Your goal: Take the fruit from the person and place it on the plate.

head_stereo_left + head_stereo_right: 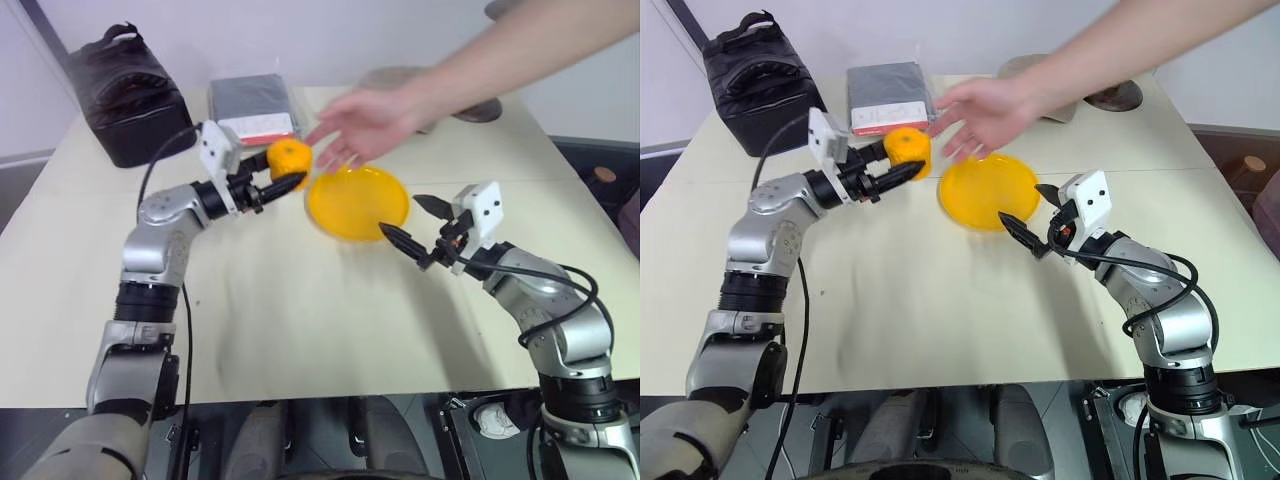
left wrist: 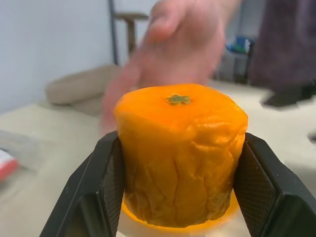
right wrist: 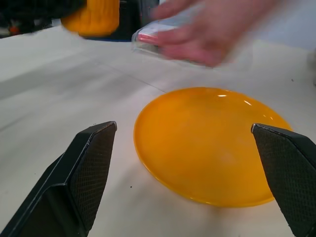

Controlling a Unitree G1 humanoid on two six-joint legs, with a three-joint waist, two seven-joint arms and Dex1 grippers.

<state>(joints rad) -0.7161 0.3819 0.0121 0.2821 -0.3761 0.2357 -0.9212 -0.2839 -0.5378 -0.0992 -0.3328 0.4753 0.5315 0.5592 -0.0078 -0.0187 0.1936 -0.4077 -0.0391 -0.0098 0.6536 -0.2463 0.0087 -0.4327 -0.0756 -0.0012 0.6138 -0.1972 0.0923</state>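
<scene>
**Fruit pinched in left gripper, plate just to its right**

Nearest, on the right: right gripper (image 1: 412,218) spread wide and empty, poised just off the near-right rim of the plate (image 1: 385,215), pointing toward it across the pale table (image 1: 300,320).

Further in, on the left: left gripper (image 2: 180,170) pinching the fruit (image 1: 289,158) from both sides, black pads flat against its flanks, stem end up. Held clear above the table, just beside the plate's left rim and slightly higher than it. Judged the deciding relation: plate lying to the right of the held fruit and a little nearer, so a short carry rightward and down would likely bring it over the dish. Left arm plainly the one to finish; right arm near the plate but holding nothing.

Look of the fruit: squat, yellow-orange, wrinkled and lumpy along the sides, flat-topped with a small green star at the stem, no long axis to speak of, soft-looking where the pads press. Much smaller than the glossy, shallow plate.

Beyond: the person's hand (image 1: 365,122) open and blurred, above the plate's far rim, just beside the fruit, not gripping it. Farthest back, a black bag (image 1: 125,90) and a grey packet (image 1: 255,105).
</scene>
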